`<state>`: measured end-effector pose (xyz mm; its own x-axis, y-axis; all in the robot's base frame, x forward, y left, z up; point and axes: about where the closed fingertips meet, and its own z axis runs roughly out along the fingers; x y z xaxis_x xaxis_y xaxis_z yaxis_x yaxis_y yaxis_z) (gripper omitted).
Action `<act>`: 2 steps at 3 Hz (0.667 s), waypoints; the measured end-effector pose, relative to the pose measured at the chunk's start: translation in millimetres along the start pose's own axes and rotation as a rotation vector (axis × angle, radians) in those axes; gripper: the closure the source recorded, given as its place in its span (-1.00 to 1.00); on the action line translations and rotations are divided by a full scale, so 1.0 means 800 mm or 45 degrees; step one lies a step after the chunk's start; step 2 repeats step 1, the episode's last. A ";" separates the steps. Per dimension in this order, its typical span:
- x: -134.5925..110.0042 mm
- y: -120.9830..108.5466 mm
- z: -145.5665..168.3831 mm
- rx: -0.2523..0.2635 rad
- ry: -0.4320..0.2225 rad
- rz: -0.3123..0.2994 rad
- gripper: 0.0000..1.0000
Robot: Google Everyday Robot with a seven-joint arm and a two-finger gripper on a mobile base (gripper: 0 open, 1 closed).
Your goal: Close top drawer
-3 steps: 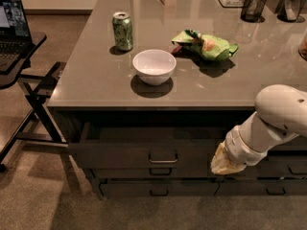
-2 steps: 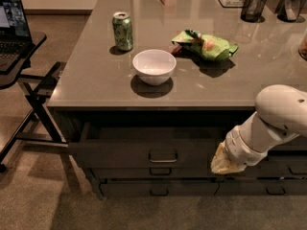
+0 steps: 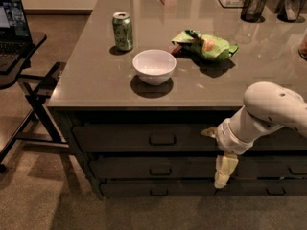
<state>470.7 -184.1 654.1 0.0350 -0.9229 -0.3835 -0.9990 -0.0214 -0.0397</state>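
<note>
One laptop (image 3: 10,18) on black stand (image 3: 33,87), far left; bare floor between stand and island. Countertop (image 3: 91,80) carries one green soda can (image 3: 123,31), one white bowl (image 3: 154,66) near front edge, one green snack bag (image 3: 206,44) and two black mesh cups (image 3: 253,6) at back. Below are three stacked drawer fronts. Top drawer (image 3: 115,138) sits in under counter edge, about in line with lower two. Gripper (image 3: 217,152) hangs right of its pull (image 3: 162,139), before drawer fronts, fingers spread apart, holding nothing. Floor in front is open.
</note>
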 end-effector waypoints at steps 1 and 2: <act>0.000 0.000 0.000 0.000 0.000 0.000 -1.00; 0.000 0.000 0.000 0.000 0.000 0.000 -1.00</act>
